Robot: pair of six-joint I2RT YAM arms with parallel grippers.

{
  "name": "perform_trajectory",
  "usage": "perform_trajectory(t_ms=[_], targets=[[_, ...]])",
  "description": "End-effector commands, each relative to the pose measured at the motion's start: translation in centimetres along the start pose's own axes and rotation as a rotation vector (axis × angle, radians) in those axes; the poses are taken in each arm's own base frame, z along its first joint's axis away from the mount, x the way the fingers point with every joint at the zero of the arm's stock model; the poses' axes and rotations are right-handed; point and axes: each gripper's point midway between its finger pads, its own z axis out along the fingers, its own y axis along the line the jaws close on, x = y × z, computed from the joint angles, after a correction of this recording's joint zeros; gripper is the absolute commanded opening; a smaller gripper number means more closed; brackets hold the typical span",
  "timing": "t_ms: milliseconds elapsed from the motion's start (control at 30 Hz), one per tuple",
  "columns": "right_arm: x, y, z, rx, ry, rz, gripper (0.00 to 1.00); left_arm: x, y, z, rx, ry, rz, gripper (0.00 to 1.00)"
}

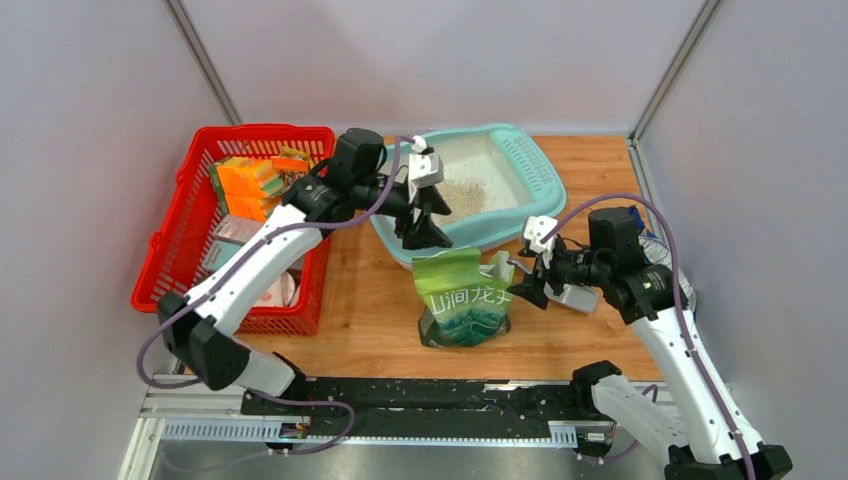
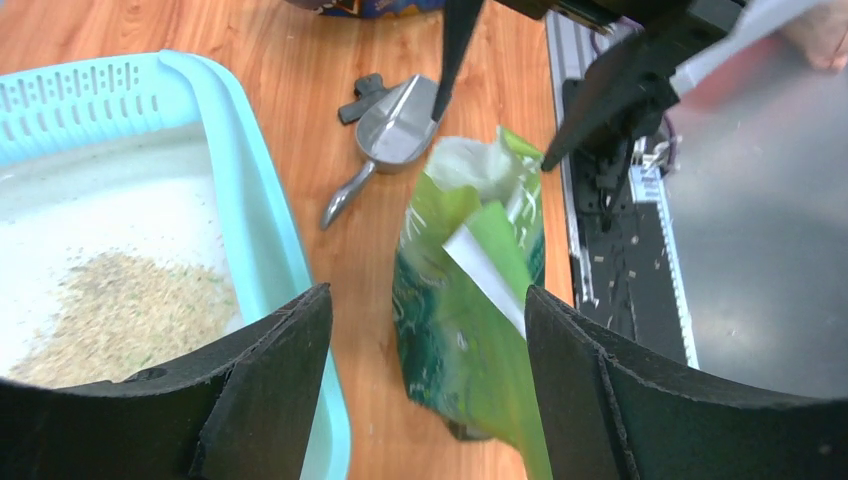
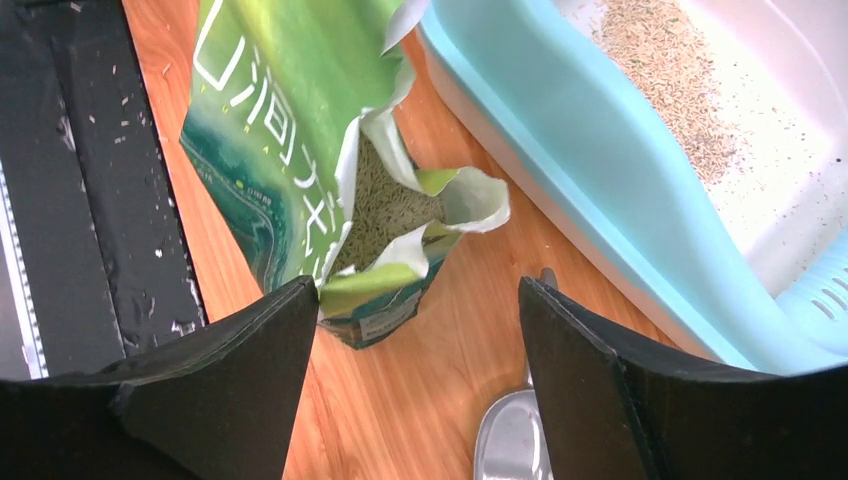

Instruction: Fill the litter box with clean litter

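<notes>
The light-teal litter box [image 1: 545,180] sits at the back of the wooden table, with a small pile of beige clean litter [image 1: 462,197] inside. The box rim [image 2: 265,230] and the litter [image 2: 120,315] also fill the left of the left wrist view. A torn-open green bag [image 1: 462,298] stands in front of the box, with more granules [image 3: 385,205] showing in its mouth. My left gripper [image 1: 425,225] hangs open over the box's near rim, holding nothing. My right gripper [image 1: 528,280] is open just right of the bag top, also holding nothing.
A red mesh basket [image 1: 235,220] full of packets stands to the left of the box. A grey metal scoop [image 2: 395,135] lies on the wood beside the bag, below my right gripper [image 3: 418,285]. A black rail [image 1: 420,395] runs along the near edge.
</notes>
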Motion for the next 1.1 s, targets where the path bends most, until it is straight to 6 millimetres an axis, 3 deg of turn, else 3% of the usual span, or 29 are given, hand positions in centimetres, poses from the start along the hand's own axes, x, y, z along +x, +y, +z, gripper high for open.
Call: perform_trajectory(t_ms=[0, 233, 500, 767, 1067], targets=[[1.1, 0.3, -0.2, -0.016, 0.022, -0.120, 0.80, 1.6, -3.2, -3.4, -0.003, 0.092, 0.168, 0.78], [0.5, 0.0, 1.4, -0.077, -0.033, -0.150, 0.97, 5.5, -6.8, -6.2, 0.010, 0.209, 0.156, 0.78], [-0.8, -0.9, 2.9, -0.111, -0.141, -0.095, 1.00, 9.1, -8.0, -5.9, 0.048, 0.235, 0.071, 0.78], [-1.9, -0.6, 3.2, -0.219, -0.219, -0.059, 1.00, 9.7, -7.1, -4.4, 0.070, 0.217, 0.020, 0.75], [-1.4, 0.6, 3.6, -0.324, -0.240, 0.140, 0.94, 8.8, -5.7, -3.0, 0.078, 0.196, -0.024, 0.73]])
